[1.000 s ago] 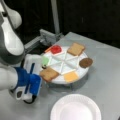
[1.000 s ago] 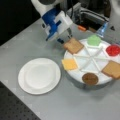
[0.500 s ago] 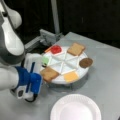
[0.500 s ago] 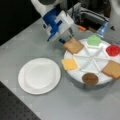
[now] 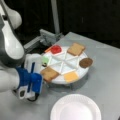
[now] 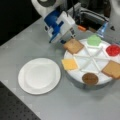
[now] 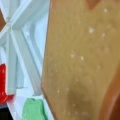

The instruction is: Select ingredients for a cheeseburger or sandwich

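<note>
Wrist view fills with one toast square (image 7: 80, 60), the claw (image 6: 71, 35) at its edge; it is open and not gripping. Left of the divided tray (image 6: 93, 53), the paper plate (image 6: 39, 75) is bare, so no sandwich exists; every ingredient sits in the tray.

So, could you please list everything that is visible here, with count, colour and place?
Toast squares: two, brown; one at the gripper, one on the tray's far side.
Leaf: one, green, in a tray compartment.
Disc: one, red, beside the leaf.
Cheese square: one, yellow-orange, in the tray.
Patty: one, dark brown, in the tray.
Tray: one, white, sectioned.
Paper plate: one, white, bare.
Table: grey.
Gripper: one, blue-white, at the nearer toast.
</note>
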Available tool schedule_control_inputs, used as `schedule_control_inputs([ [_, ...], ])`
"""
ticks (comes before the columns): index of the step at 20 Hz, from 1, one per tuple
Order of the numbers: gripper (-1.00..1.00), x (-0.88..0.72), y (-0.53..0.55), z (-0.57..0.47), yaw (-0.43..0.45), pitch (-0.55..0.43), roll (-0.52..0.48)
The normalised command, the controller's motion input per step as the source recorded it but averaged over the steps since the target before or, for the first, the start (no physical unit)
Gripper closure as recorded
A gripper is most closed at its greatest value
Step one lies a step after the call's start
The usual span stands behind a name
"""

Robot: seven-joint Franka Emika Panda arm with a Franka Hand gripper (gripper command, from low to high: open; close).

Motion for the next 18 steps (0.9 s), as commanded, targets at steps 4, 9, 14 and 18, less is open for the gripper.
schedule_control_inputs([
  [4, -1.0, 0.13, -0.18, -0.17, 0.029, -0.081, 0.355],
  [9, -1.0, 0.16, -0.13, -0.1, 0.035, -0.073, 0.279],
  [14, -1.0, 0.15, -0.07, -0.05, 0.028, -0.048, 0.23],
  [18, -1.0, 0.14, -0.03, 0.0, 0.011, -0.016, 0.2],
])
